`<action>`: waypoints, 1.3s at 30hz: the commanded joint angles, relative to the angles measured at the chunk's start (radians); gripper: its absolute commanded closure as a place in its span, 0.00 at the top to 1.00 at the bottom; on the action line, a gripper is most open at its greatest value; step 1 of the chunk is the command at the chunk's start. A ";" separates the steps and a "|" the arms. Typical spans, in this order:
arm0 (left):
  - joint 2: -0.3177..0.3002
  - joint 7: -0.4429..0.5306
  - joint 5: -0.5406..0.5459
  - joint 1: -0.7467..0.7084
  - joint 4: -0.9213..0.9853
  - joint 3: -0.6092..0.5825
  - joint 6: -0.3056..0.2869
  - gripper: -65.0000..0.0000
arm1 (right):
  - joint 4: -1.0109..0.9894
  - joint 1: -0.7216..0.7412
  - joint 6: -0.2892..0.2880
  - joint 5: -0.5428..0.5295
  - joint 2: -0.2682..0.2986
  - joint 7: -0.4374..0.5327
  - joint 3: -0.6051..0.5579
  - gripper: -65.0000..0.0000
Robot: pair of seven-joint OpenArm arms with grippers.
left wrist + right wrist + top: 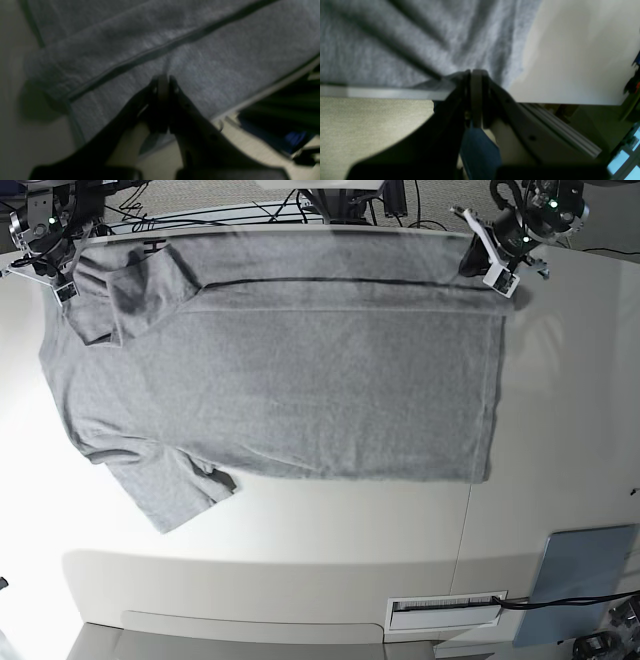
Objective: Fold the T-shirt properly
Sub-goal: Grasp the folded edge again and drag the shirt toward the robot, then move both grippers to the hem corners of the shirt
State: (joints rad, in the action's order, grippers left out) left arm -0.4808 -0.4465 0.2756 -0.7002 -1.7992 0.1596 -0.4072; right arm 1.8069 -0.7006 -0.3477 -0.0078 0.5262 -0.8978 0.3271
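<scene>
The heather-grey T-shirt [300, 380] lies spread on the white table [560, 430], neck end to the left and hem to the right. Its far strip is folded over toward the middle, and one sleeve [180, 490] sticks out at the near left. At the far right hem corner, my left gripper [472, 258] is shut on the fabric; the left wrist view shows the fingertips [163, 80] pinching grey cloth [200, 62]. My right gripper [72, 280] is shut on the far left shoulder, and creases in the cloth [395, 50] fan out from its tips [473, 72].
A grey pad [585, 565] and a labelled slot [445, 610] lie near the table's front right. Cables [250, 210] run behind the far edge. In the right wrist view the table edge [382, 93] sits right by the gripper, with carpet below.
</scene>
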 commanded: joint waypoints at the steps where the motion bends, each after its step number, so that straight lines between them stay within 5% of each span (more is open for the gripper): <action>1: -0.025 -0.113 -0.082 -0.025 0.000 0.001 0.030 0.00 | 0.024 -0.003 0.008 0.008 0.017 0.011 0.009 0.00; 8: -0.068 -0.069 -0.081 0.020 -0.083 0.002 0.030 0.01 | 0.048 0.052 0.026 0.008 0.017 0.016 0.009 0.00; 15: -0.068 -0.080 -0.056 0.050 -0.143 0.002 0.018 0.28 | 0.059 0.169 0.017 0.003 0.017 0.013 0.009 0.00; 21: -0.068 -0.114 -0.029 0.068 -0.185 0.003 0.023 0.49 | 0.059 0.272 -0.088 -0.039 0.017 0.045 0.009 0.26; 24: -0.068 -0.114 -0.029 0.126 -0.184 0.003 0.055 0.50 | 0.058 0.320 -0.090 -0.080 0.017 0.093 0.009 0.36; 29: -0.067 -0.114 0.047 0.267 -0.137 0.003 0.060 0.50 | 0.052 0.404 -0.080 -0.201 0.017 0.119 0.008 0.36; 39: -0.059 -0.112 0.169 0.691 0.251 0.000 0.072 0.50 | -0.063 0.587 -0.064 -0.298 0.039 0.014 -0.091 0.36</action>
State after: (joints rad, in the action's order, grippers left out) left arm -0.5213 -0.5797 0.4351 -0.0257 -1.5303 0.1532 -0.3344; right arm 1.7306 -0.1307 -0.4171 -0.3077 0.5438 -0.9054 0.2279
